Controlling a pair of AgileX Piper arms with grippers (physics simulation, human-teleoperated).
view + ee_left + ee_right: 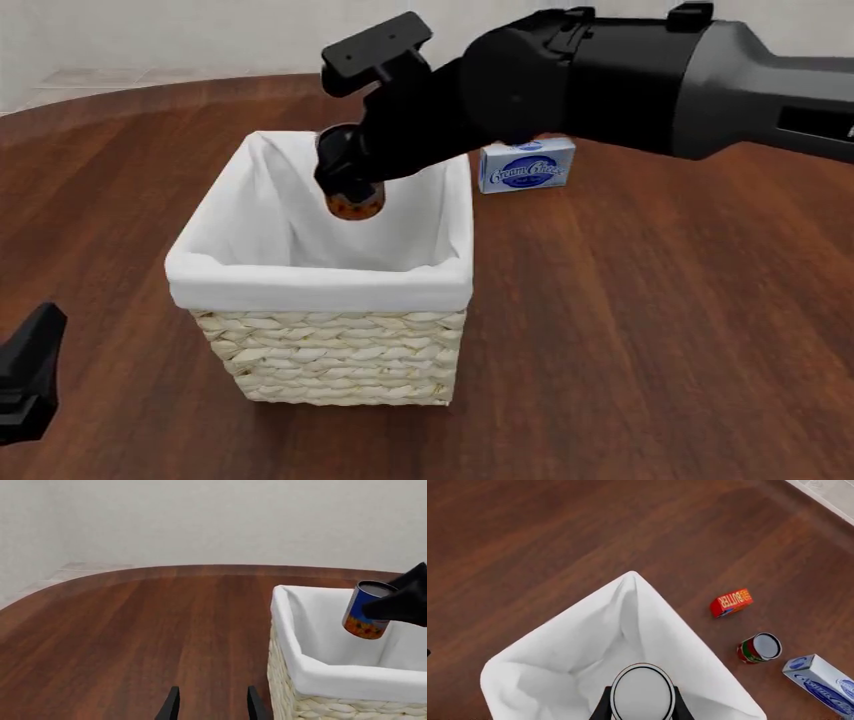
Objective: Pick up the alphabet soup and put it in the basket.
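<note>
In the left wrist view, the left claw (210, 704) shows only two dark fingertips with a clear gap between them, spread apart over bare brown worktop (133, 630) and gripping nothing; the wood runs free up to its curved far edge below the pale wall. At about 3 o'clock from those tips stands the basket (313, 705), its white liner folded over the near rim, and the alphabet soup (365, 611) hangs tilted above the liner's open mouth, pinched by the black right claw (400, 602). In the front view, the basket sits a little left of centre, with open wood on every side; its rim is a rounded rectangle. The right arm reaches in from 2 o'clock, and its claw is closed on the soup can, whose orange bottom end shows just inside the far part of the opening, above the liner and not resting on it. A blue-and-white cream cheese box (529, 166) stands beyond the basket's far right corner, near it but apart. A dark part of the left arm shows at the 8 o'clock corner. In the right wrist view, the can's silver-grey top sits between the two fingers (602, 710) directly over the white liner's hollow. Outside the basket's rim, a red butter box (731, 602), a red-and-green can (759, 648) and the cream cheese box lie close together in a row on the wood.
</note>
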